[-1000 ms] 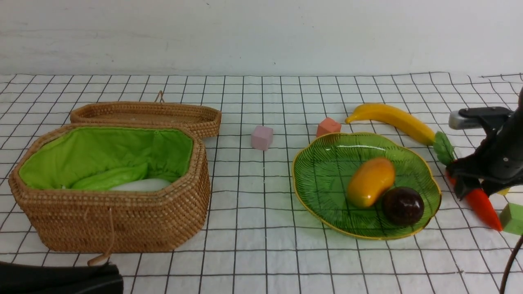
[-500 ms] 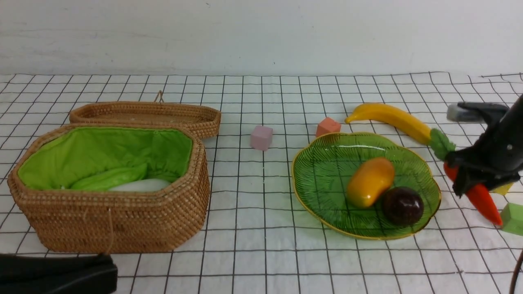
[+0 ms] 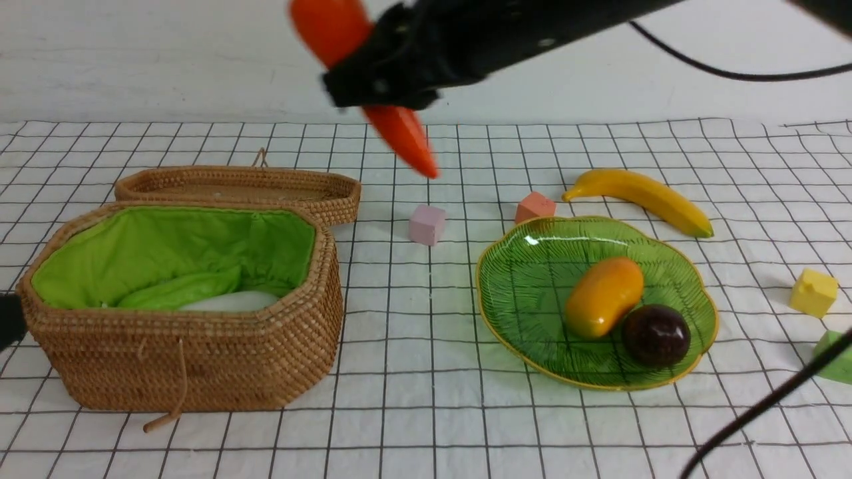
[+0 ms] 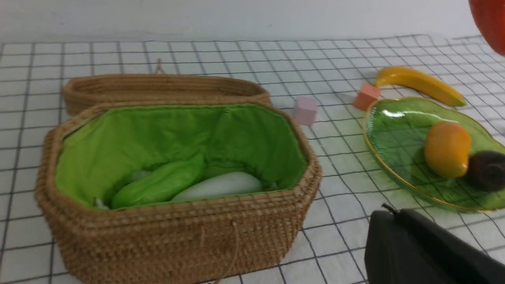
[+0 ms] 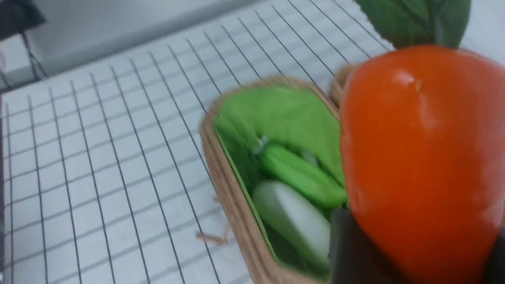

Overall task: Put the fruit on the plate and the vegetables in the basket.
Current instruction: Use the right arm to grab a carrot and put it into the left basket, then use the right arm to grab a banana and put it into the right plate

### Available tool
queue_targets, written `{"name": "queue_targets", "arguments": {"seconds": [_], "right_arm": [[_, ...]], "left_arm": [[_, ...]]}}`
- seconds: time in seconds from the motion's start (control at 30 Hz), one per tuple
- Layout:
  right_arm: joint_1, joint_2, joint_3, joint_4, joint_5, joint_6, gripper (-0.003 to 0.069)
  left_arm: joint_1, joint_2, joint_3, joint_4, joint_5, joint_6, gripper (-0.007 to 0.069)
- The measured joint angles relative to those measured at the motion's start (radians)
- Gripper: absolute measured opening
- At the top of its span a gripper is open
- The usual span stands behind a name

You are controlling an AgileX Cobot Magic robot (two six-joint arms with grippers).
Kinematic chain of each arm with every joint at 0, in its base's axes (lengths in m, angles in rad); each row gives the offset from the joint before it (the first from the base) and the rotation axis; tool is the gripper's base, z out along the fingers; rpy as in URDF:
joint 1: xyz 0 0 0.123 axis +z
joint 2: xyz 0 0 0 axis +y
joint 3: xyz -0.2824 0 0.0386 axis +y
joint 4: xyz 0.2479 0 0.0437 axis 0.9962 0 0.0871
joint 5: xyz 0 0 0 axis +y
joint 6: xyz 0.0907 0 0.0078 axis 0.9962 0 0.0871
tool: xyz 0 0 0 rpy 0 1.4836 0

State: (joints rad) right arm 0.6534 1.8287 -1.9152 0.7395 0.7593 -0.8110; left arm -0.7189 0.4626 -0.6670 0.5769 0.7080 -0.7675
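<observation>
Nearest, only a dark part of the left tool (image 4: 428, 252) is seen, and whether it is open cannot be told. On the white checked tabletop (image 3: 426, 412), the basket (image 3: 200, 359) is placed at the left, with the cucumber (image 3: 180, 291) and the radish (image 3: 229, 301) laid side by side on its green lining. At the right, the plate (image 3: 526, 279) is shown carrying the mango (image 3: 604, 296) and the mangosteen (image 3: 656, 334), which touch each other. A green cube (image 3: 837, 356) and a yellow cube (image 3: 813, 292) are seen near the right edge, apart from the plate. Farther back, a pink cube (image 3: 426, 224) is set between basket and plate, and a salmon cube (image 3: 534, 206) just beside the plate's far rim. The woven lid (image 3: 239, 189) is laid directly behind the basket. The banana (image 3: 639, 193) is seen lying on the tabletop just beyond the plate. Above all this, the carrot (image 3: 406, 143) is held clear of the tabletop, tilted with its tip downward, by the right tool (image 3: 383, 83), whose jaws are closed around its middle. In the right wrist view the basket's interior is seen beyond the carrot.
</observation>
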Motion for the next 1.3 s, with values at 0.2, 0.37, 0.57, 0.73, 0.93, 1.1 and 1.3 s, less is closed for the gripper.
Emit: {"name": "queue_targets", "arguments": {"seconds": [0.2,0.37,0.57,0.73,0.93,1.1,1.3], "right_arm": [[0.115,0.194,-0.058,0.010,-0.193,-0.117,0.0316],[0.143,0.325,-0.086,0.015,-0.322,-0.163,0.0463],[0.141,0.318,-0.086,0.010,-0.267,-0.167,0.0673],[0.107,0.165,-0.086,-0.183,-0.006,0.015,0.0594],[-0.098,-0.008,-0.107,-0.714,0.315,0.370,0.0322],[-0.353,0.048,-0.105,-0.838,0.391,0.521,0.0239],[-0.582,0.220,-0.103,-0.665,0.296,0.526,0.0337]], "left_arm": [[0.000,0.000,0.000,0.037,0.018,-0.061,-0.0013],[0.000,0.000,0.000,0.038,0.018,-0.064,-0.0013],[0.000,0.000,0.000,0.040,0.015,-0.064,-0.0013],[0.000,0.000,0.000,0.034,-0.052,-0.056,-0.0013],[0.000,0.000,0.000,-0.107,-0.261,0.088,-0.0013],[0.000,0.000,0.000,-0.285,-0.311,0.220,-0.0013],[0.000,0.000,0.000,-0.366,-0.362,0.381,-0.0013]]}}
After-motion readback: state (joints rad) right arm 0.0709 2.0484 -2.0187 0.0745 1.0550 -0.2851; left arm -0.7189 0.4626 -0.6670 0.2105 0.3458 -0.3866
